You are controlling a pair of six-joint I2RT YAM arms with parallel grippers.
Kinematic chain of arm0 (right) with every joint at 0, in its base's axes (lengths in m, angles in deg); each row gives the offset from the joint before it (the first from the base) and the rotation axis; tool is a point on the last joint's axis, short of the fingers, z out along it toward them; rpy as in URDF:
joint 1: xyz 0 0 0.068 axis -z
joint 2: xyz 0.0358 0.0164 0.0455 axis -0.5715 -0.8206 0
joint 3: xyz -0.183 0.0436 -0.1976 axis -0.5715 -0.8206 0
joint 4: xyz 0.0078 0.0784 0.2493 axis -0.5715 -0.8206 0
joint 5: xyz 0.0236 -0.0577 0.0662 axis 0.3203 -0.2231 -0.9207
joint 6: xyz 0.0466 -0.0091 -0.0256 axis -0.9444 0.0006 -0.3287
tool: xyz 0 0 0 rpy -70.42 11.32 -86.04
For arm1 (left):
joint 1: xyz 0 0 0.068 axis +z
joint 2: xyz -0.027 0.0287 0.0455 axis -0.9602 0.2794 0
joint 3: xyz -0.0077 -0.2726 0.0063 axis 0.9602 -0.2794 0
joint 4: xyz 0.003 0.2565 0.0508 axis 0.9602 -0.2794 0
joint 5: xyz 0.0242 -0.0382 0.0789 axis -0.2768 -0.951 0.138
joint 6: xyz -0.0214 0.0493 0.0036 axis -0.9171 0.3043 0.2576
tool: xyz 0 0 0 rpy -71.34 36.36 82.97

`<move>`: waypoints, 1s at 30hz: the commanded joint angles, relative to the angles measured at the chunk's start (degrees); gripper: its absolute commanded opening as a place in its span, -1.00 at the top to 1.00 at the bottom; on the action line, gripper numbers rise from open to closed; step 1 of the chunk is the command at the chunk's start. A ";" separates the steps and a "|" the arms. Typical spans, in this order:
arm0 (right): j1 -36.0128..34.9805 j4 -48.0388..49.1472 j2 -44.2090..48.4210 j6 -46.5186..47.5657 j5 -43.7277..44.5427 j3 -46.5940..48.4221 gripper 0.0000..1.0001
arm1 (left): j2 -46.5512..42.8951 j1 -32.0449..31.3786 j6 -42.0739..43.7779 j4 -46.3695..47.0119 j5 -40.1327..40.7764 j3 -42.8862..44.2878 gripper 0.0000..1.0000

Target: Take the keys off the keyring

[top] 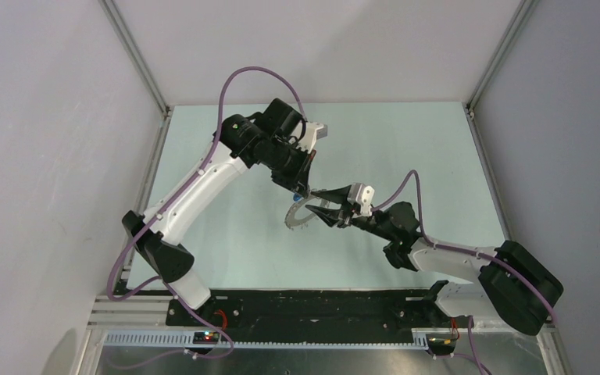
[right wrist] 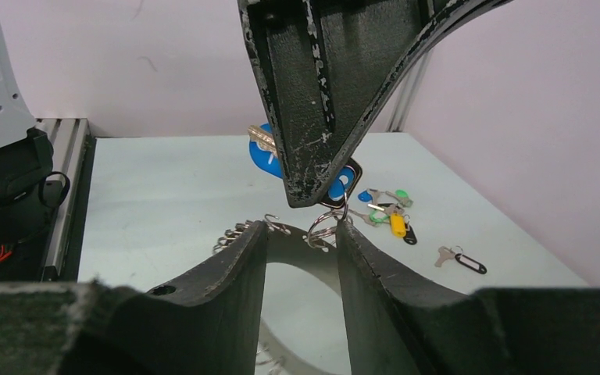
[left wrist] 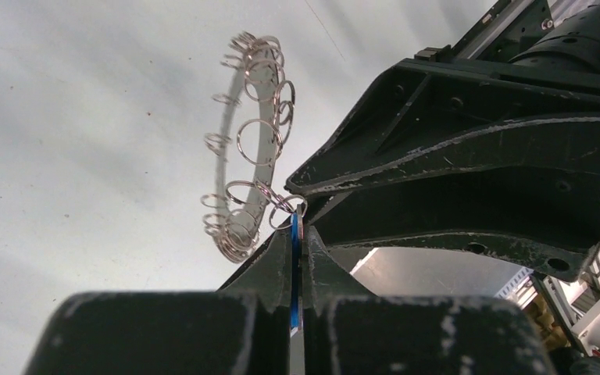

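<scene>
The table (top: 226,234) lies beneath the keyring (right wrist: 301,246), which stands on edge, off the surface. The right gripper (right wrist: 301,230) has its fingers apart on either side of the keyring; I cannot tell whether they press it. The left gripper (left wrist: 297,226), just above the keyring, is clamped on a blue tag (right wrist: 264,156). Small rings (left wrist: 258,141) fringe the keyring. Tagged keys (right wrist: 391,211) lie beyond the keyring.

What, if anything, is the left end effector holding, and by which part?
The left end effector pinches a blue key tag by its flat faces, its ring at the fingertips.
</scene>
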 commanded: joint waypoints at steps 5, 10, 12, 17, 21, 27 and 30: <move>-0.30 4.76 -2.97 -0.63 2.19 3.30 0.14 | -2.84 0.43 -1.42 1.63 -3.17 3.18 0.99; -0.34 5.85 -3.80 -0.85 2.48 3.87 0.17 | -3.02 0.29 -1.51 1.69 -3.70 2.83 1.00; -0.34 5.82 -3.75 -0.87 2.46 3.87 0.21 | -2.93 -0.02 -1.58 1.88 -3.80 2.71 1.00; -0.29 4.14 -3.55 -0.24 3.97 3.80 0.48 | -2.81 -0.24 -1.73 2.20 -4.26 2.73 1.00; -0.21 1.20 -1.91 0.47 3.57 3.49 0.59 | -2.99 -0.13 -1.69 2.27 -3.36 2.85 1.00; -0.17 -0.40 0.82 1.52 4.24 2.04 0.63 | -3.20 -0.03 -1.69 2.26 -2.93 2.87 1.00; -0.13 -0.89 1.74 1.76 4.32 1.61 0.63 | -3.49 0.16 -1.69 2.31 -2.46 2.61 1.00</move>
